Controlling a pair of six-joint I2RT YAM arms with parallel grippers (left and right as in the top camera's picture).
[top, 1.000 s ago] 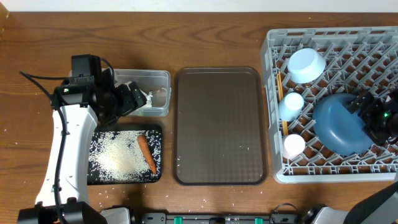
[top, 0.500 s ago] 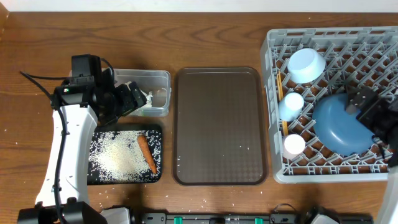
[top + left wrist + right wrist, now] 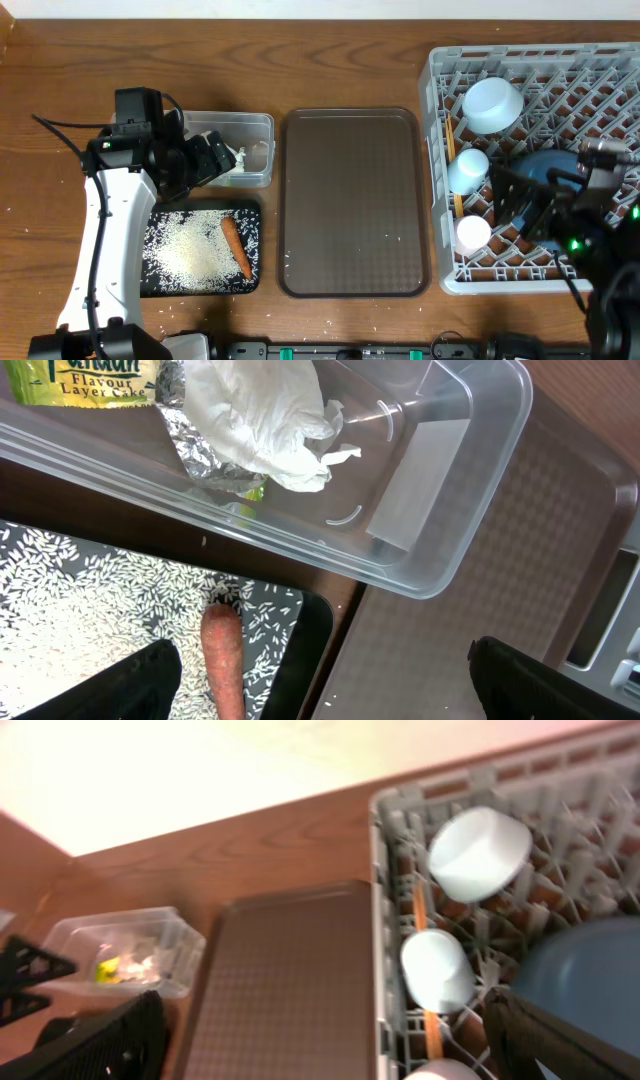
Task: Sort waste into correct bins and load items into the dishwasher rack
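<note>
The grey dishwasher rack [image 3: 600, 80] holds the light-blue bowl [image 3: 492, 104], a light-blue cup [image 3: 468, 170], a white-pink cup [image 3: 472, 234], the chopsticks [image 3: 452, 140] and the dark-blue plate [image 3: 545, 165]. My right gripper [image 3: 515, 205] hovers open over the plate, hiding part of it and holding nothing. The clear tub [image 3: 440, 480] contains the tissue [image 3: 265, 415] and the wrapper [image 3: 95, 380]. Rice [image 3: 90, 590] and the carrot [image 3: 222, 660] lie on the black tray [image 3: 155, 280]. My left gripper [image 3: 345, 690] hangs open and empty above the tub's near edge.
The brown serving tray [image 3: 352, 200] lies bare between the bins and the rack. A few stray rice grains dot the table by its front edge. The right wrist view is blurred; the bowl [image 3: 478, 852] and a cup [image 3: 438, 970] show in it.
My right arm has swung in from the right edge, and its gripper now sits over the plate, further left. The left arm has not moved.
</note>
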